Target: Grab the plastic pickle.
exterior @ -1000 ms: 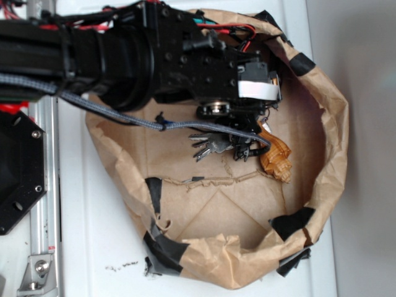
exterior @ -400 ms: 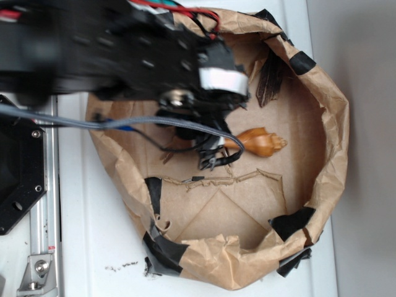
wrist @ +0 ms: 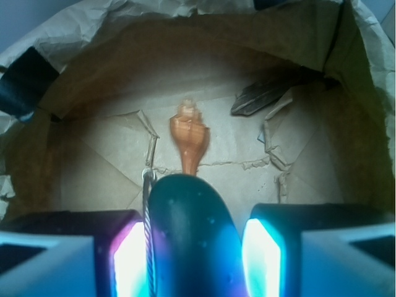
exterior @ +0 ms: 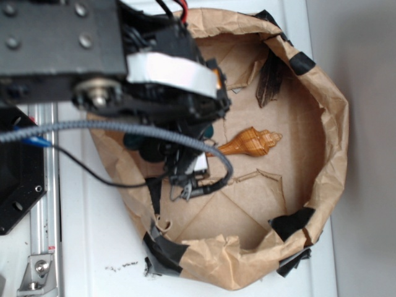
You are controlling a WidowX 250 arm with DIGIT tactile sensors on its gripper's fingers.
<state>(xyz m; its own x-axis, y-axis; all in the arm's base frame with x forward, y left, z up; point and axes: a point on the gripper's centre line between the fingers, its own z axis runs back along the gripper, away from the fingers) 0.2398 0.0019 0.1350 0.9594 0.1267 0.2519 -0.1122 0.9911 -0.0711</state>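
The claw (wrist: 189, 247) is clamped on the plastic pickle (wrist: 189, 229), which sits between its pads above the paper bag (exterior: 328, 124), near the seashell (wrist: 189, 133). It looks light, stiff and glossy (so likely slippery); the mid-body hold seems the right place.

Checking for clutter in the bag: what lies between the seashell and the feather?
Nothing; in the wrist view only bare, creased brown paper separates the seashell from the feather.

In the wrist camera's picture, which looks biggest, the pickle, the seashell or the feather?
1. Pickle, by far, though it sits right against the lens between the end effector's fingers.
2 and 3. Seashell and feather look about alike, too close to rank.
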